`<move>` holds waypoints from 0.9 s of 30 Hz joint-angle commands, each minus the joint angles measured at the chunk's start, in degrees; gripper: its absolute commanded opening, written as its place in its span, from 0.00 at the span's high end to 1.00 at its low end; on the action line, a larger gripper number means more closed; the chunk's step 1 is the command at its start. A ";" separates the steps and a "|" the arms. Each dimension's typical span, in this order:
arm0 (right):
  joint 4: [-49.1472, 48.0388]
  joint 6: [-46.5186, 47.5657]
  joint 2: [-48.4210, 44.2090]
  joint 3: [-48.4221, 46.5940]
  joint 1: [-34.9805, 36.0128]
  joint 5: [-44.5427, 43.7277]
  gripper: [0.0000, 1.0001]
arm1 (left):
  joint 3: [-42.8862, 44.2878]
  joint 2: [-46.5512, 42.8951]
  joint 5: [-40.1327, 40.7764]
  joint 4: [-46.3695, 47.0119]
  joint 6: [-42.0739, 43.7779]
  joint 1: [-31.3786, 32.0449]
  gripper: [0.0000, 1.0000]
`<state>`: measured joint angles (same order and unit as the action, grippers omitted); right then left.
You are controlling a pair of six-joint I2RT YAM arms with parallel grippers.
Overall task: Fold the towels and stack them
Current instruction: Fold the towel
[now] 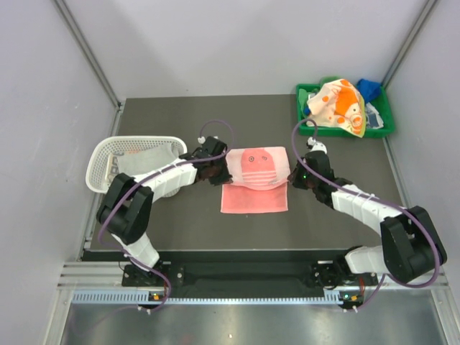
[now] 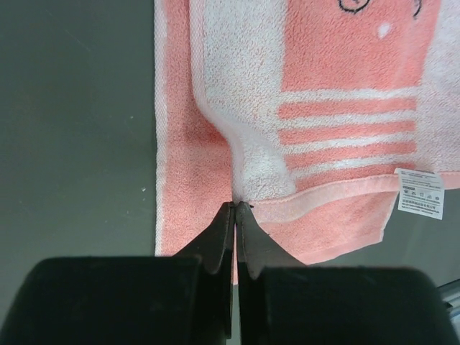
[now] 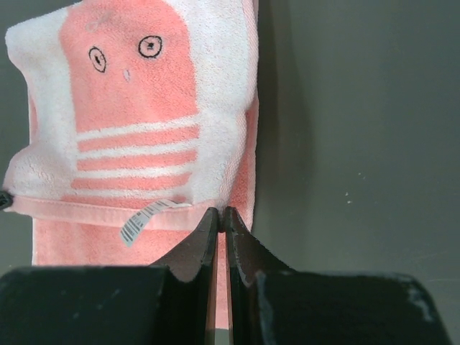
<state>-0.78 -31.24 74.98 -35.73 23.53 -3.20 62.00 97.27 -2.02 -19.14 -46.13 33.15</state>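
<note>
A pink towel [image 1: 255,180] with a striped animal face lies in the middle of the dark table, its far half lifted and doubled over toward the near half. My left gripper [image 1: 221,169] is shut on the towel's left corner [image 2: 248,190]. My right gripper [image 1: 291,175] is shut on its right corner [image 3: 230,198]. A white care label [image 3: 147,215] hangs from the folded edge. An orange-patterned towel [image 1: 338,106] and a blue one [image 1: 369,88] sit in the green tray. A grey-white towel [image 1: 140,162] lies in the white basket.
The white perforated basket [image 1: 100,162] stands at the left edge of the table, close to my left arm. The green tray [image 1: 384,108] stands at the far right corner. Grey walls enclose the table on three sides.
</note>
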 commanded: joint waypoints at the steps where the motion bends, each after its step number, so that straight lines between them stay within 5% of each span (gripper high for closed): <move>1: -0.28 1.10 -1.77 -3.30 0.73 -0.40 0.98 | 2.16 -3.41 0.53 -0.82 1.22 -0.89 1.00; 27: 5.08 0.48 -10.03 0.92 3.71 1.80 1.00 | -4.42 -15.36 1.41 -3.80 1.92 -1.86 1.00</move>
<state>4.29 -30.15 66.57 -35.57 25.85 -1.56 59.05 84.86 -1.61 -21.74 -45.04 31.53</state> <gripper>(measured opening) 0.034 0.021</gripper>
